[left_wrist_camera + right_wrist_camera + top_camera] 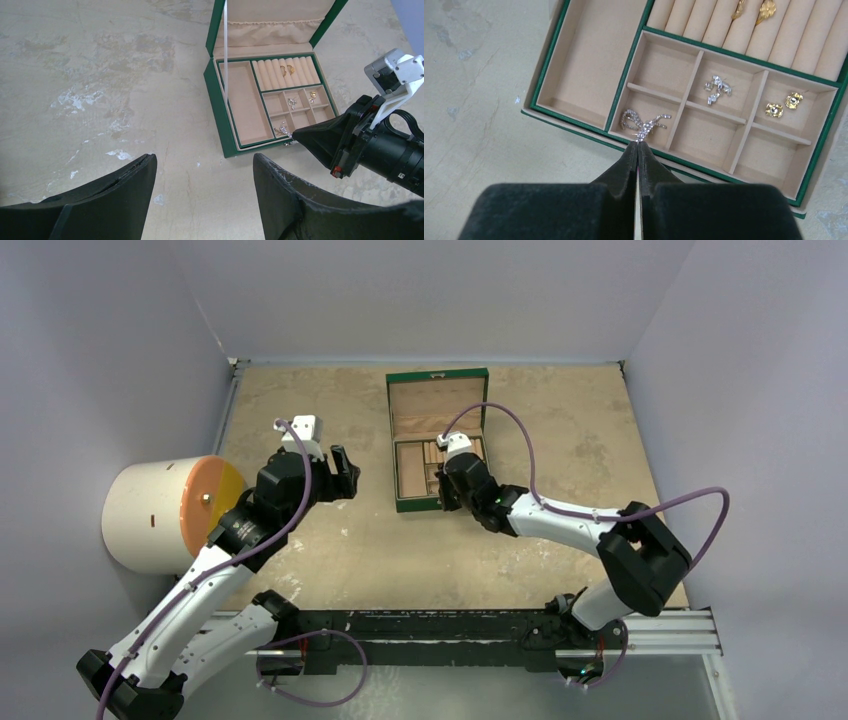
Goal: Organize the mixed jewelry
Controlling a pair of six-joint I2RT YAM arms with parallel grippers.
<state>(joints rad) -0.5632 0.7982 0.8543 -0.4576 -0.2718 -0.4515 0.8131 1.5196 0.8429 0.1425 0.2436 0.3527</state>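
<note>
Right wrist view has the right gripper clenched, its thin tips meeting on the near end of a silver sparkly piece. The piece lies in the near-left small pocket of the green box. It looks pinched by that end, probably so it can be set or nudged fully inside the pocket.

Sorting appears well along, like with like. Silver studs share one pocket, gold studs share another, and gold rings sit on the ring rolls.

Room is tight here. The pocket's thin dividers stand just beside the piece and the box's near wall lies right under the fingertips, so any lift would best go straight up. The long compartment to the left holds nothing.

The left gripper hangs released, jaws wide, over bare table. It is well apart from the box, which leaves the other arm free passage.
</note>
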